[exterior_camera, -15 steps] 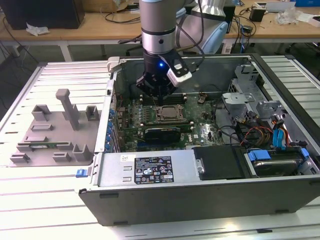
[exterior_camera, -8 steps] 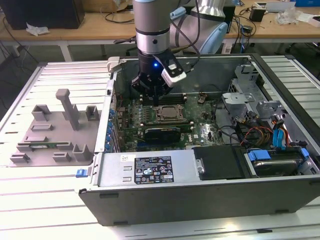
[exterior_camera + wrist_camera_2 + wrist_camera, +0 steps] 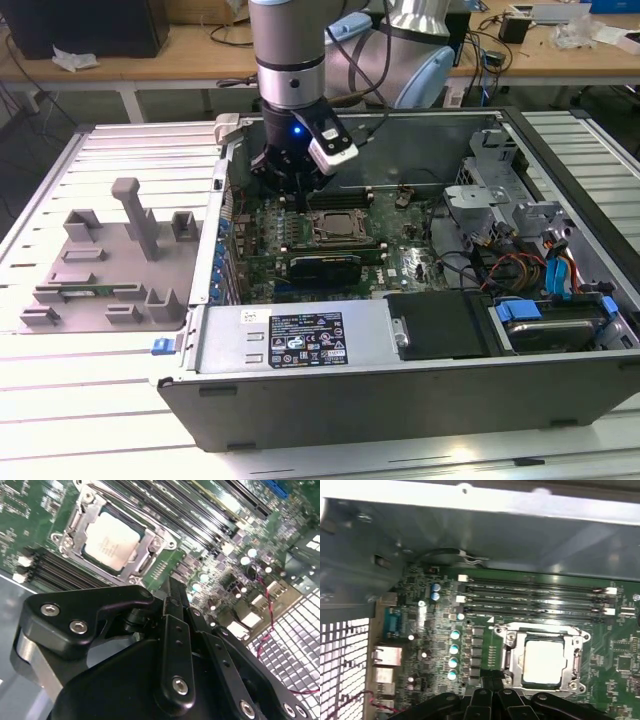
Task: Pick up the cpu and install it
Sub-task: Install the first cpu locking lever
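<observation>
On the black gripper point(image 3: 172, 584) I see jaws pressed together, empty, just beside the dark metal socket frame point(image 3: 77, 524) holding the shiny square cpu point(image 3: 112, 540).

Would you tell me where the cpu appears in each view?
Exterior view: the cpu lies in the open case, near its middle.
Second wrist view: the cpu, pale square within the socket frame.
First wrist view: the cpu, beside the memory slots.
Shared landmark: the socket frame.
</observation>
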Tool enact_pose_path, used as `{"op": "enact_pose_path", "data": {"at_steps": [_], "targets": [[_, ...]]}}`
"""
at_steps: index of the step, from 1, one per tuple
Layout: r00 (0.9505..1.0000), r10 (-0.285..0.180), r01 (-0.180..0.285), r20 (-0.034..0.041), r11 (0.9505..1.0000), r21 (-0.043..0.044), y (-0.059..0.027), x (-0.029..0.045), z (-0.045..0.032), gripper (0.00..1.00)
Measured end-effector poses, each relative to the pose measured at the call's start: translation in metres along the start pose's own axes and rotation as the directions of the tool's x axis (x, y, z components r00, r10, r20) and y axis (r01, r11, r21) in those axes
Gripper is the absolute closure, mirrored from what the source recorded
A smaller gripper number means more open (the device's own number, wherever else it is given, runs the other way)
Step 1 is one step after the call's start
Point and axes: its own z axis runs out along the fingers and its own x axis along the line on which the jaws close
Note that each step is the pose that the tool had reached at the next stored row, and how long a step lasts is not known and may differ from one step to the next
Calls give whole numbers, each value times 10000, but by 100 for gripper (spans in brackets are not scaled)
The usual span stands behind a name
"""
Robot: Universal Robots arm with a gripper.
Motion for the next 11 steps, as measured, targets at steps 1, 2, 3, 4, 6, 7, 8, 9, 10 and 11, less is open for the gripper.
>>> {"op": "enact_pose_path", "data": {"at_steps": [1,2,3,4,6,7,8,9,10,11], "targets": [[10000,0,0,0,10000,0,1,21,-1,89],[10000,0,0,0,10000,0,2,33,-1,89],[10000,1,-1,0,10000,0,3,48,-1,89],[10000,0,0,0,10000,-2,4,62,-2,89],[10000,2,-2,0,10000,-26,7,95,-3,89],[10000,2,-2,4,10000,-67,8,110,-3,89],[10000,4,-3,16,9997,-238,8,116,-3,89],[10000,16,-13,38,9984,-562,8,119,-3,89],[10000,20,-17,50,9973,-729,8,120,-3,89],[10000,27,-20,66,9955,-951,8,121,-3,89]]}}
